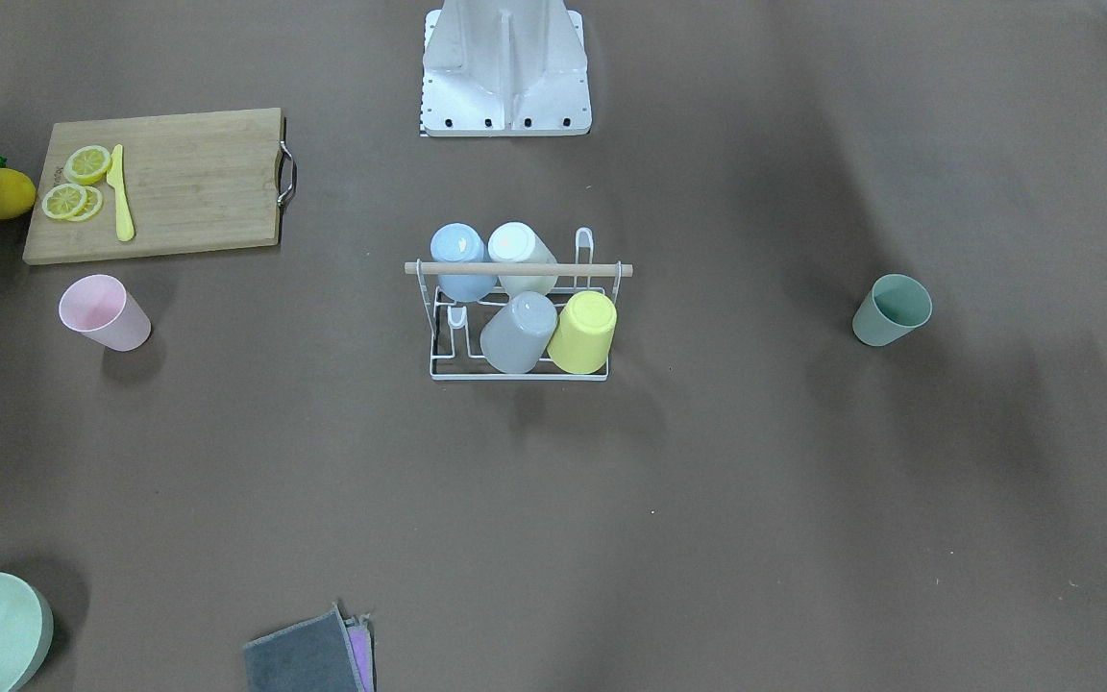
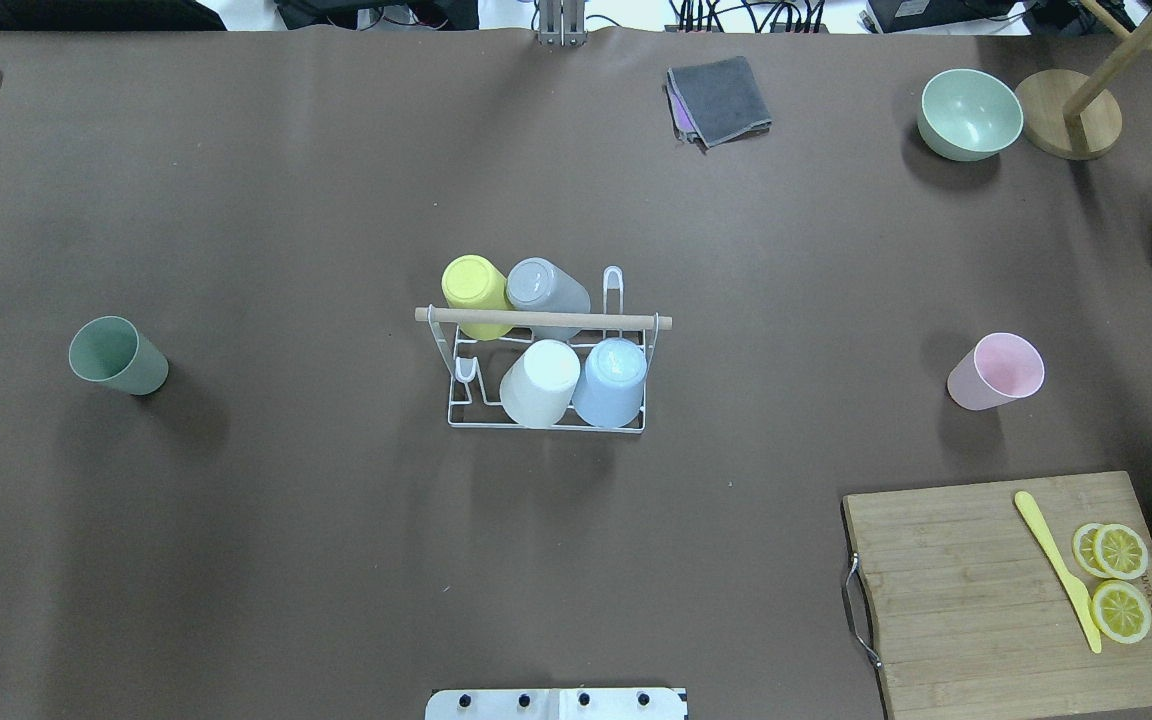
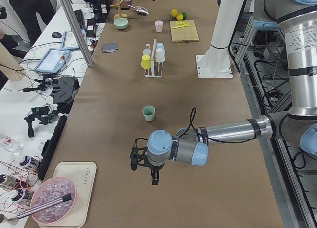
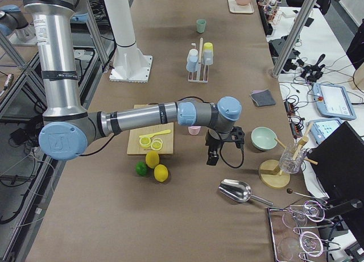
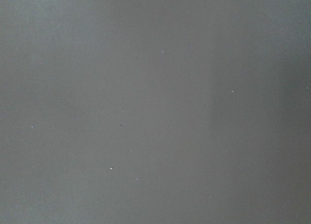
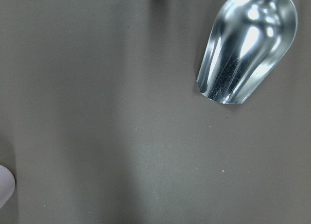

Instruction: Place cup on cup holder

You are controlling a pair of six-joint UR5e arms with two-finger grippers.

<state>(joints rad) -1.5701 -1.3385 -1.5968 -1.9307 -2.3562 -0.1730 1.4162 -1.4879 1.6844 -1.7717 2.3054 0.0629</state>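
White cup holder (image 2: 548, 320) mid-table, four cups (image 2: 539, 385) on it; green cup (image 2: 117, 355) at its nine o'clock, pink cup (image 2: 998, 371) at three; my left gripper (image 3: 146, 169) and right gripper (image 4: 219, 151), jaw spread I cannot tell

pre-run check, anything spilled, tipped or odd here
Nothing stands out. Four cups sit upturned on the white wire cup holder; the green plastic cup and pink plastic cup stand upright on the table.

Soft, even light from above falls on the brown surface (image 2: 336, 550), leaving broad faint shadow bands across it and small blurred shadows beside the green cup (image 2: 116, 355) and pink cup (image 2: 998, 372). The fixed views are sharp. The left wrist view is dim, flat grey, and the metal scoop (image 6: 248, 44) in the right wrist view carries bright glare.
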